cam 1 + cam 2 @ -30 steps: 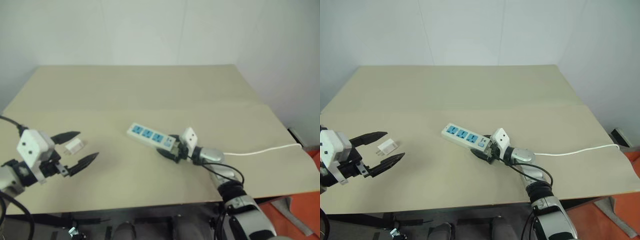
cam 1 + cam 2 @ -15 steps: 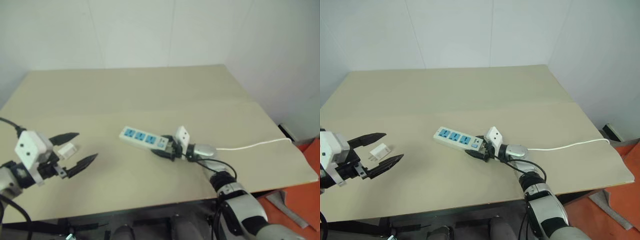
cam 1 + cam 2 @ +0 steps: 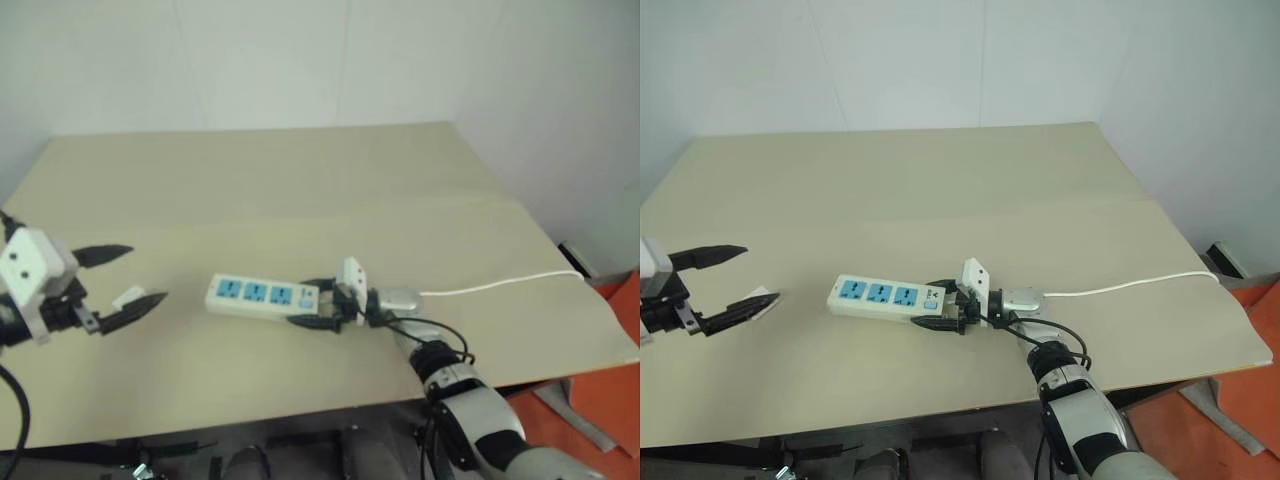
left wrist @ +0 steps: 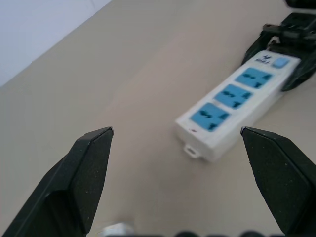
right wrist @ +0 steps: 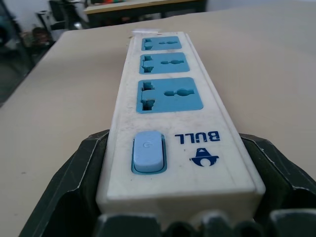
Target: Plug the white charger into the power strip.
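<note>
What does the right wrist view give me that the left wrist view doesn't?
Right wrist view alone: a readable brand print beside the blue switch, and a close look at the right gripper with a black finger pressed against each long side of the power strip at its switch end. Left wrist view alone: the left gripper with its fingers wide apart and nothing between them, aimed at the strip's far end, plus a sliver of the white charger at the frame edge. Both: the strip's three blue sockets, all unoccupied, and the bare table.
</note>
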You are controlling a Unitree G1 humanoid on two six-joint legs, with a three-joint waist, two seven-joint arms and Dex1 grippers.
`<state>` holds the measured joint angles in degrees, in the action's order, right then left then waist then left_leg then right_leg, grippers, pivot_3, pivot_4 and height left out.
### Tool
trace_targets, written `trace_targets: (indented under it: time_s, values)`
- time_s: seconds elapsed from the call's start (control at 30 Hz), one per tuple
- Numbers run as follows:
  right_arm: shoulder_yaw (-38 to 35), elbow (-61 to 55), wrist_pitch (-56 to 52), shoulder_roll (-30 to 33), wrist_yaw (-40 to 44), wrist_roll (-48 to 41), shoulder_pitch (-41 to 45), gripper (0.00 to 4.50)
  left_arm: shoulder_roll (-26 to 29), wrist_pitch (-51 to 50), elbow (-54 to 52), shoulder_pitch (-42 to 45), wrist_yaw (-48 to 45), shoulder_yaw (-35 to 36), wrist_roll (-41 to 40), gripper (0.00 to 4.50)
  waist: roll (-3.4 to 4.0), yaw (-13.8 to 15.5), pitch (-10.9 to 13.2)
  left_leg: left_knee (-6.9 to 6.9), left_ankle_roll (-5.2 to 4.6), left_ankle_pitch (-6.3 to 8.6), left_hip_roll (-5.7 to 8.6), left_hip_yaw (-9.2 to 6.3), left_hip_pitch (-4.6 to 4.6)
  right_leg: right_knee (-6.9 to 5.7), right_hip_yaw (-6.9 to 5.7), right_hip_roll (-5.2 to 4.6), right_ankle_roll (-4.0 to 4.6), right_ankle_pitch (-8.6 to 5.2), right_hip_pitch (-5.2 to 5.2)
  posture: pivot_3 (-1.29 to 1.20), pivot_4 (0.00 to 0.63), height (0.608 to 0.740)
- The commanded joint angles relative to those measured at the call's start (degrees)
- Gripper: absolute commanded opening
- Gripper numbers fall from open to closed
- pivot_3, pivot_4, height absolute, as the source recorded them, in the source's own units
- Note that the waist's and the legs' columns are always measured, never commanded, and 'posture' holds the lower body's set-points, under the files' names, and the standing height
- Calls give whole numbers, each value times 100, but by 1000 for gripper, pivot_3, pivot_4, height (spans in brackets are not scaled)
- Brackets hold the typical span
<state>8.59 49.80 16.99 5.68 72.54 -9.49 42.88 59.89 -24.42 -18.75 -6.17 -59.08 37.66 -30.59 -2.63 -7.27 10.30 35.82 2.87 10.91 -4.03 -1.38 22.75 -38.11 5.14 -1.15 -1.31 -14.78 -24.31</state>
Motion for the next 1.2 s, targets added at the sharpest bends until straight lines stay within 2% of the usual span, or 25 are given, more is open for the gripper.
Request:
trace_targets:
  time_s: [0.03, 0.17, 0.4, 0.53, 0.77, 1.0, 1.2]
  values:
    - [-12, 312, 317, -116, -256, 178, 323, 3432, 287, 201, 455, 364, -54, -334, 300, 4500, 1, 15, 2, 1, 0, 0, 0, 1, 2, 1, 0, -1, 0, 0, -1, 0, 150, 740]
    - [-47, 882, 584, -166, -396, 382, 669, 3432, 548, 369, 963, 843, -296, -844, 537, 4500, 1, 12, 2, 3, 0, 0, 1, 0, 2, -1, -3, -2, -2, 2, 0, 0, 150, 740]
    - [-55, 1457, 844, 29, 41, 603, 1171, 3432, 1260, 1047, 2234, 1797, -1190, -1925, 1147, 4500, 7, 13, 8, 2, 0, 0, 1, 1, 9, 0, -2, -1, -2, 2, -7, 0, 150, 740]
    - [-68, 1567, 869, 74, 246, 636, 1192, 3432, 1453, 1424, 3215, 2785, -1625, -2786, 1700, 4500, 8, 42, 9, 4, 0, 0, 2, 0, 13, -1, -7, -2, -3, 1, -6, 0, 150, 740]
    - [-108, 1669, 822, -79, 250, 643, 1259, 3432, 1088, 1789, 4681, 4629, -2262, -4028, 2624, 4500, 8, 50, 9, 10, 0, -1, 3, -2, 15, -9, -9, 0, -5, 0, -5, 0, 150, 740]
    - [-134, 1749, 825, -226, 132, 697, 1257, 3432, 422, 158, 5498, 6053, -2681, -5312, 3818, 4500, 8, 3, 10, 18, -1, -1, 6, -4, 14, -36, -7, 1, -10, -2, -8, 0, 150, 740]
    - [-168, 1755, 808, -221, 135, 716, 1271, 3432, 174, -467, 5992, 6859, -3184, -6143, 4687, 4500, 7, -9, 11, 18, -1, -1, 6, -7, 14, -47, -5, 4, -13, -5, -15, 0, 150, 740]
